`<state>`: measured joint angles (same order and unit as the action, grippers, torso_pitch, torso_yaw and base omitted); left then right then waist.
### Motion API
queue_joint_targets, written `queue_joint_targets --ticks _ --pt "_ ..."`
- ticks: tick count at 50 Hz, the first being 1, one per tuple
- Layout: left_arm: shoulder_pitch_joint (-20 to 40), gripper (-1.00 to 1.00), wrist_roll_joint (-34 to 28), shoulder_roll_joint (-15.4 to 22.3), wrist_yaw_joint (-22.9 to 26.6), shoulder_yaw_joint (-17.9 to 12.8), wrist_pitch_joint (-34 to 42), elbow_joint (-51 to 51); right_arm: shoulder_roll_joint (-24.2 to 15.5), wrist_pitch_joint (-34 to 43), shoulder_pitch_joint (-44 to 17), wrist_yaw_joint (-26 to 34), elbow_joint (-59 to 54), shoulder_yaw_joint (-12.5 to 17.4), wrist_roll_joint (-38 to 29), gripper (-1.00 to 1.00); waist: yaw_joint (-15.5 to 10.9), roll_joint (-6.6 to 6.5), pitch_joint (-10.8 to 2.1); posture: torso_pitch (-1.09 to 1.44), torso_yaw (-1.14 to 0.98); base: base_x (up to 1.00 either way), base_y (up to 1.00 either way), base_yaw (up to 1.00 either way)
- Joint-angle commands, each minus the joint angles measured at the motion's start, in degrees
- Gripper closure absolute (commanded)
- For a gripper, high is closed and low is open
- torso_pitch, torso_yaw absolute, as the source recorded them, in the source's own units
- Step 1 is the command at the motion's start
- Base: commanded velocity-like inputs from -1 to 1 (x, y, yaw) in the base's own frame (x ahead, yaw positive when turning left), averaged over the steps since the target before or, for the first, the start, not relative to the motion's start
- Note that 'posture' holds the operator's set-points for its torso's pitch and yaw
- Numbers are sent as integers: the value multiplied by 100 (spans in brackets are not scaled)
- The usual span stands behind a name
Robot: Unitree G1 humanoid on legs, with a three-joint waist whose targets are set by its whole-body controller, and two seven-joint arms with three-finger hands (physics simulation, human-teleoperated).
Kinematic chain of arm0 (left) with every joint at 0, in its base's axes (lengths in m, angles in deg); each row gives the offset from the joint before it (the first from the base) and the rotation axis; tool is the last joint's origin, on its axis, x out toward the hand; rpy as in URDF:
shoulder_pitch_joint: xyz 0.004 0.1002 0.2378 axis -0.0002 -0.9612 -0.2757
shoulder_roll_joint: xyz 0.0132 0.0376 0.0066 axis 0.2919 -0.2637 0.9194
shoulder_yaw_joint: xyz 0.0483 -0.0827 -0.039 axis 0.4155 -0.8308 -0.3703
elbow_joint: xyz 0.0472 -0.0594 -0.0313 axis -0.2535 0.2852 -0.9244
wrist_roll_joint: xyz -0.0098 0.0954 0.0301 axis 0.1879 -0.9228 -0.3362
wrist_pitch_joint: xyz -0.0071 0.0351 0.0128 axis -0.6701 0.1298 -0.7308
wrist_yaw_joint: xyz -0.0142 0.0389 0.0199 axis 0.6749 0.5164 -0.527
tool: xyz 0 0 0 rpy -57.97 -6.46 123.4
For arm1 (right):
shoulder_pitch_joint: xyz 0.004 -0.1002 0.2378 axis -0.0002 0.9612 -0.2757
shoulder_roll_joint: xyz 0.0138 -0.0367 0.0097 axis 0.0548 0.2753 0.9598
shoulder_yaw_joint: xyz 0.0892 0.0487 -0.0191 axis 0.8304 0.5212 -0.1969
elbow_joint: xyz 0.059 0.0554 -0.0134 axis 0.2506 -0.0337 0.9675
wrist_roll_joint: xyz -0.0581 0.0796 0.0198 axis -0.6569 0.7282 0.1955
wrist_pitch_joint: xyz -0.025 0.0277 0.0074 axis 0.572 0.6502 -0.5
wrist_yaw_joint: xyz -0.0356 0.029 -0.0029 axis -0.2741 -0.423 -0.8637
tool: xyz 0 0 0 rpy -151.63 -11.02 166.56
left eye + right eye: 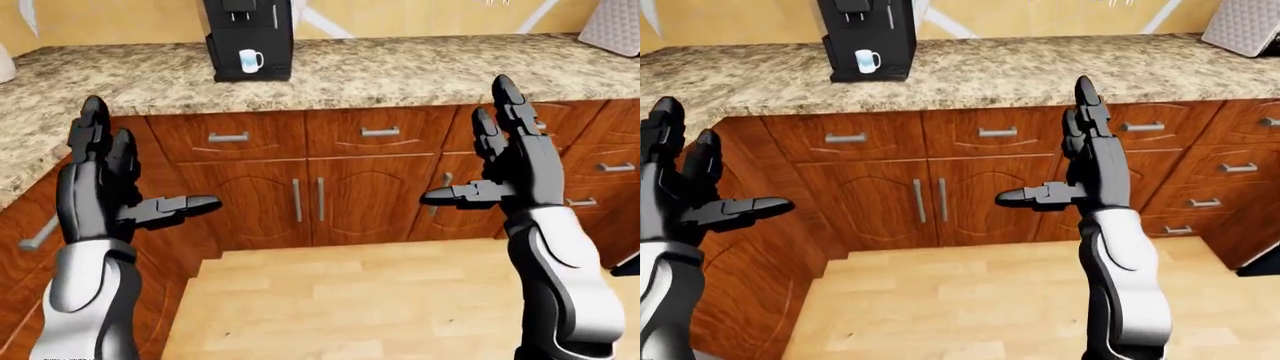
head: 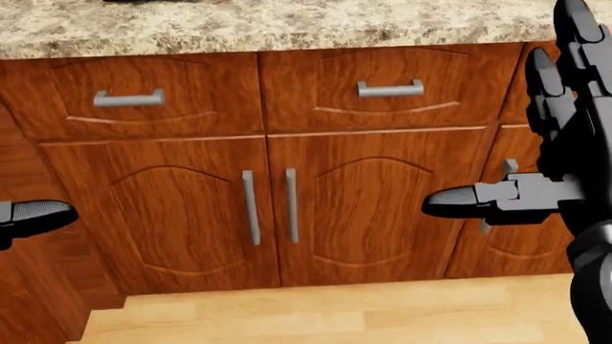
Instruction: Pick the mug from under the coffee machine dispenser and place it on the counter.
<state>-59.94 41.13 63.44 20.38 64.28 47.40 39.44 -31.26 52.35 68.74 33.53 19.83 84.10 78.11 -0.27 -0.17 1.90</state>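
Note:
A white mug [image 1: 251, 61] stands upright on the base of a black coffee machine [image 1: 248, 37] at the top left of the left-eye view, on a speckled granite counter [image 1: 400, 71]. Both hands are raised well short of it, above the floor. My left hand [image 1: 130, 176] is open, fingers up and thumb pointing right. My right hand [image 1: 490, 161] is open too, fingers up and thumb pointing left. Neither holds anything.
Brown wooden cabinets with drawers and metal handles [image 1: 380, 133] run under the counter. The counter turns a corner down the left side [image 1: 20, 150]. A light wooden floor [image 1: 350, 300] lies below. A grey perforated object [image 1: 612, 26] stands at the counter's top right.

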Motion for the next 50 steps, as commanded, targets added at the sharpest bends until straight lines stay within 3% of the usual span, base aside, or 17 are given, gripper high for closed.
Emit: queue_joint_targets --ticks 1,9,14,15,18,21,24,25,27,33,36,37,38,40,46,49,50 --pt "135 -100 38 72 -4 -24 -150 -207 -73 -157 -149 -21 192 59 12 -100 14 -26 -44 0 0 12 0 0" --pt "131 -100 65 120 -9 -74 -142 -219 -86 -137 -155 -16 217 76 47 -100 41 -28 -12 0 0 14 0 0" --pt "148 -100 94 145 -19 -110 -117 -223 -93 -106 -175 -34 232 89 93 -100 23 -428 38 0 0 14 1 0" --pt "143 -100 100 148 -20 -121 -124 -220 -99 -77 -187 -38 255 93 113 -100 3 -204 2 0 0 15 8 0" --pt "159 -100 124 142 -45 -130 -150 -152 -112 -50 -204 -50 270 105 153 -100 17 -225 -29 0 0 14 9 0" --pt "130 -100 154 160 -50 -162 -175 -128 -117 -14 -222 -63 309 114 210 -100 2 -38 -34 0 0 14 11 0" --pt "111 -100 173 162 -60 -167 -171 -142 -133 34 -244 -91 347 126 252 -100 -10 358 -81 0 0 14 12 0" --pt "110 -100 178 159 -64 -164 -179 -128 -147 53 -261 -98 353 139 272 -100 68 127 -25 0 0 14 12 0" --pt "101 -100 198 157 -70 -180 -199 -95 -163 72 -262 -107 375 141 288 -100 51 260 -35 0 0 14 13 0" --pt "135 -100 271 216 -111 -232 -114 -143 -194 170 -312 -158 434 157 357 -100 69 53 27 0 0 14 16 0" --pt "146 -100 296 235 -122 -239 -96 -148 -214 231 -369 -191 442 177 406 -100 108 -279 -15 0 0 11 18 0" --pt "158 -100 320 250 -127 -259 -72 -155 -217 263 -403 -220 442 195 449 -100 111 -488 -102 0 0 3 21 0" --pt "161 -100 334 256 -136 -266 -58 -166 -222 290 -415 -243 461 202 489 -100 129 -508 -215 0 0 0 21 0" --pt "167 -100 344 275 -149 -278 -35 -178 -246 326 -433 -264 494 191 533 -100 58 -414 -92 0 0 0 22 0" --pt "165 -100 365 301 -156 -306 -24 -194 -280 370 -446 -294 548 193 598 -100 28 -13 -69 0 0 0 22 0" --pt "145 -100 344 293 -157 -295 -61 -189 -286 349 -425 -286 546 186 597 -100 15 347 -110 0 0 0 23 0" --pt "150 -100 344 299 -156 -297 -59 -191 -284 343 -417 -282 547 182 594 -100 28 252 -94 0 0 0 22 0"
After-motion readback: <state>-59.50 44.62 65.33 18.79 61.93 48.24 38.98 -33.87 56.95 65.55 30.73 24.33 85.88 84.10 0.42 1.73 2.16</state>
